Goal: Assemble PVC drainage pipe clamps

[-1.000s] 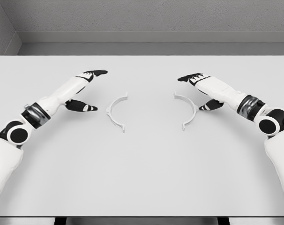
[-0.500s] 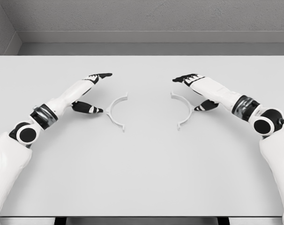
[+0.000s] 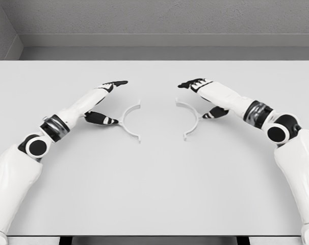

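Left hand (image 3: 104,100) low over white table (image 3: 154,194), black fingers (image 3: 116,83) stretched forward and relaxed, thumb (image 3: 102,119) splayed below, tip touching or just beside outer curve of left clamp half (image 3: 129,121); nothing pinched. Right hand (image 3: 204,97) mirrored: fingers (image 3: 189,83) extended, thumb (image 3: 214,113) just beside outer curve of right clamp half (image 3: 189,118); contact unclear. Both halves flat on table, between the two thumbs, open sides facing each other, apart.

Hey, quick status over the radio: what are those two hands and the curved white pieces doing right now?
Left hand open, thumb at left clamp half. Right hand open, against right clamp half. Halves apart on table, facing each other. Nothing lies between them.
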You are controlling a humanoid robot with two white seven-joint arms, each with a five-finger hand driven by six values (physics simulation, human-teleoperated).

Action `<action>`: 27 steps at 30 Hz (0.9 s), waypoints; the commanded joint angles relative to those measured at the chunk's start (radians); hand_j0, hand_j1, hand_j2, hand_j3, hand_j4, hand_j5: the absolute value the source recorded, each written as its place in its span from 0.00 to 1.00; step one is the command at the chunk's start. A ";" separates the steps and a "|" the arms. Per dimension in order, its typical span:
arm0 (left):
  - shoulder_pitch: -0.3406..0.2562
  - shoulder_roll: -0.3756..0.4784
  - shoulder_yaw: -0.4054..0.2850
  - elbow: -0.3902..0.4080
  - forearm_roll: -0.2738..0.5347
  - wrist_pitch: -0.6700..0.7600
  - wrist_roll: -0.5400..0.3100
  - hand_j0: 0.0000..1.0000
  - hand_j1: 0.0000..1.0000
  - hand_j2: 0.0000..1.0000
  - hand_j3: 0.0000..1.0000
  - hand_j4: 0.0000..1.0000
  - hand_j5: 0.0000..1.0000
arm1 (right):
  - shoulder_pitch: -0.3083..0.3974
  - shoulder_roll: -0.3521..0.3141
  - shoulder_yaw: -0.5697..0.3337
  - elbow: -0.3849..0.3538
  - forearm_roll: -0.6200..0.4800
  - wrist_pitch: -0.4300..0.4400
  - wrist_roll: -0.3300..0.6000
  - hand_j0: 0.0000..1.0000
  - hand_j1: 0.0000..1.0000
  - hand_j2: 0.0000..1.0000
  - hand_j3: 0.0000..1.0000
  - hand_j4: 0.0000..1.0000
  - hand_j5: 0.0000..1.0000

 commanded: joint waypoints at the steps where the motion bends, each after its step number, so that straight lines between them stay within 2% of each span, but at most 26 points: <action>1: 0.002 -0.009 0.001 -0.002 0.007 0.001 0.000 1.00 1.00 1.00 1.00 1.00 1.00 | 0.000 0.004 0.006 -0.001 -0.007 0.002 0.000 1.00 1.00 1.00 1.00 1.00 1.00; 13: 0.008 -0.032 0.001 -0.009 0.008 0.001 0.000 1.00 1.00 1.00 1.00 1.00 1.00 | -0.012 0.045 0.040 -0.005 -0.006 0.002 0.001 1.00 1.00 1.00 1.00 1.00 1.00; 21: 0.009 -0.032 0.007 -0.011 0.013 0.001 0.000 1.00 1.00 1.00 1.00 1.00 1.00 | -0.037 0.029 0.035 0.004 -0.007 0.015 0.000 1.00 1.00 1.00 1.00 1.00 1.00; 22: 0.008 -0.029 0.010 -0.011 0.014 0.001 0.000 1.00 1.00 1.00 1.00 1.00 1.00 | -0.040 0.012 0.034 0.013 -0.007 0.018 -0.002 1.00 1.00 1.00 1.00 1.00 1.00; 27: -0.002 -0.026 0.017 -0.006 0.022 0.001 0.000 1.00 1.00 1.00 1.00 1.00 1.00 | -0.071 0.021 0.045 0.096 -0.007 0.019 -0.002 1.00 1.00 1.00 1.00 1.00 1.00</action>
